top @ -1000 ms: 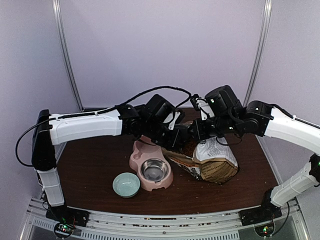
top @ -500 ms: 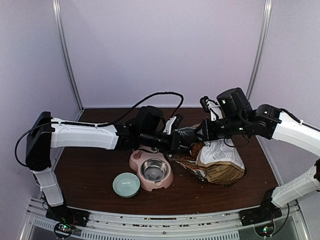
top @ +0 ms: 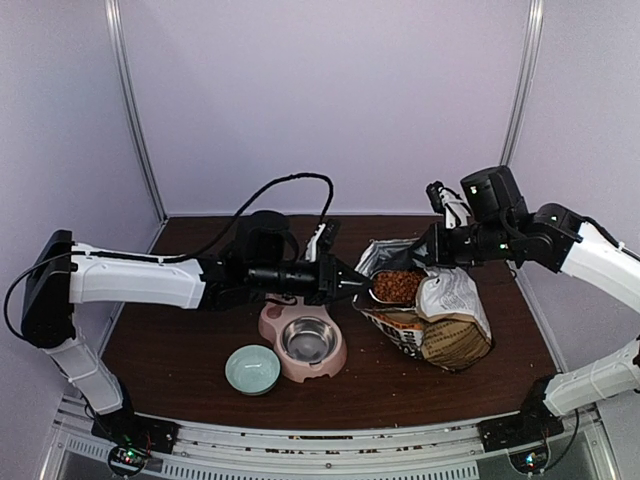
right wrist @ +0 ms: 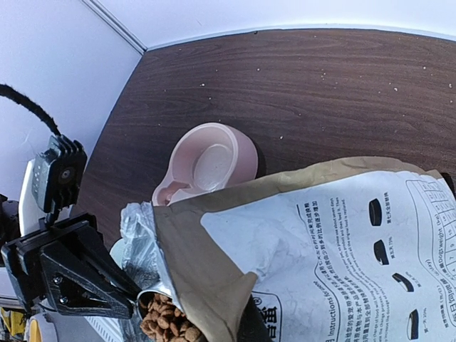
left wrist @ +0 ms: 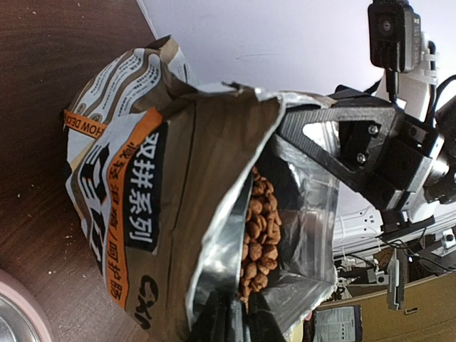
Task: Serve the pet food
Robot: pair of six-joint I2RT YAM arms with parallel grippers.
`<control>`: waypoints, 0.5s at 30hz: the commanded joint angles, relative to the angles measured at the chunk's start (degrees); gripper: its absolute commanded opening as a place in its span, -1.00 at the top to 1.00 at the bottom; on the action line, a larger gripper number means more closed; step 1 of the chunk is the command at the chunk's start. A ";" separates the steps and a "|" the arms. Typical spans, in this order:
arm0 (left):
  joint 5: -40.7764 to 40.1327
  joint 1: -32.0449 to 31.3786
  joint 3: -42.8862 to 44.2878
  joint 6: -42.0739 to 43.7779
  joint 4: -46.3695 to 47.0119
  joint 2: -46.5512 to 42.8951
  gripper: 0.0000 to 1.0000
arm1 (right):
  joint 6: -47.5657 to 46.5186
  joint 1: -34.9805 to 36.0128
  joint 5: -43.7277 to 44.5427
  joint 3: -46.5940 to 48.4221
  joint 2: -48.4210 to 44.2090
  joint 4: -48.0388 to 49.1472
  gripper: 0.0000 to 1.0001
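Left tool (top: 363, 288) holds a scoop of kibble and right tool (top: 427, 254) pinches one lip of the brown-and-white paper bag (top: 445, 325). I note they now stand wider apart, the mouth gapes, and the reddish-brown kibble pellets (top: 398, 286) lie exposed inside, unpoured.

Each arm is a long glossy white shell (top: 135, 282) between rounded black joint housings (top: 265, 240). Behind the left arm's black fingers (top: 345, 284), a black braided cable (top: 290, 181) arches away. The right arm's matte black fingers (left wrist: 342, 112) are open triangular frames carrying small round screws (left wrist: 368, 130). Just behind them sits a boxy black camera (left wrist: 390, 27). Small green lights (top: 471, 189) glow further back.
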 commanded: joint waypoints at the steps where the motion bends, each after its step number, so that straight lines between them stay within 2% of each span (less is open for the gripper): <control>1: -1.07 0.48 -1.51 -3.23 3.95 -3.45 1.00 | 0.49 -1.16 0.08 1.44 -2.92 5.52 1.00; 15: -1.70 1.42 -1.11 -7.66 4.45 -5.71 1.00 | 0.11 -1.50 -0.47 5.49 -0.11 5.87 1.00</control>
